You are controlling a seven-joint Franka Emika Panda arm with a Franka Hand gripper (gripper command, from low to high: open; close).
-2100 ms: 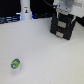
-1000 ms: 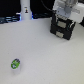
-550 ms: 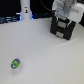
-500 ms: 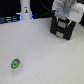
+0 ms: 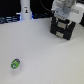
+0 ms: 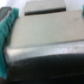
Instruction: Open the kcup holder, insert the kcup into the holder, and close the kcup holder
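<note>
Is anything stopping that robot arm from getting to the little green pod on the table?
Probably not. The kcup lies alone on bare white table, nothing beside it. The gripper is across the table at the kcup holder, so it would have to travel over.

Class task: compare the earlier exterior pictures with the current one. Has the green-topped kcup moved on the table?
No. The kcup keeps its spot near the exterior view's lower left, equally far from the kcup holder.

The gripper (image 5: 64, 21) has sunk slightly closer onto the kcup holder (image 5: 63, 29).
</note>
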